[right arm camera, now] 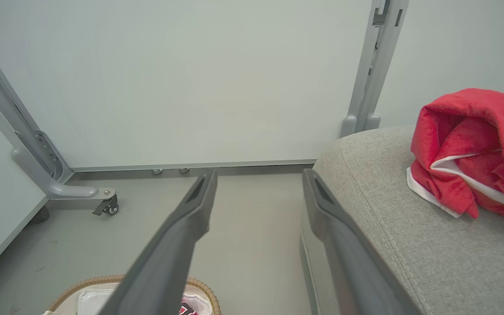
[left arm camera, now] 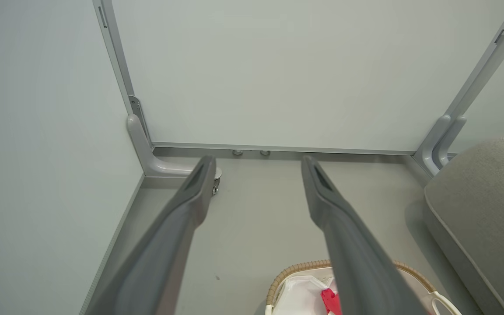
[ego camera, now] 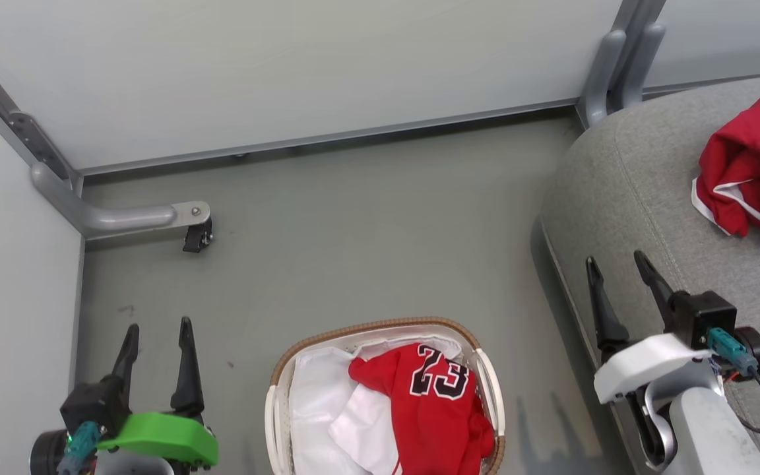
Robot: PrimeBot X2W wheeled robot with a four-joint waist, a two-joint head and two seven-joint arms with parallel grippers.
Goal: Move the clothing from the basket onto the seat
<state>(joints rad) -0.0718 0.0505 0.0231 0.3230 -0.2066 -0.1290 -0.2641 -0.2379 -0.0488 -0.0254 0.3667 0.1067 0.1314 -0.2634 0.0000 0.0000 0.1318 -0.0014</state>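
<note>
So, left to right in the head view: the left end effector (ego camera: 159, 324) sits at the lower left over bare floor (ego camera: 353, 231), fingers spread wide with nothing between them. Just right of it, at the bottom middle, is the basket (ego camera: 367, 328). A red jersey (ego camera: 433, 396) with a black 23 on it lies crumpled in the basket's right half, on top of the white liner (ego camera: 314, 396). Neither end effector touches it, since both stand off to the sides of the basket. The right end effector (ego camera: 615, 258) is wide open and empty too, hovering at the left edge of the seat (ego camera: 631, 198) with its fingers pointing away from the robot. Further right on the cushion there's a bunched-up red garment (ego camera: 756, 171) with white trim. So I'd say one piece is already delivered and we're between picks, about to go for the one left in the basket. Can't tell if anything else is buried under it. Next move, as I see it: one arm swings over the basket, tips its fingers down and pinches a decent fold of red fabric without snagging the liner. The jersey sits toward the right arm's side, so either arm could take it.
</note>
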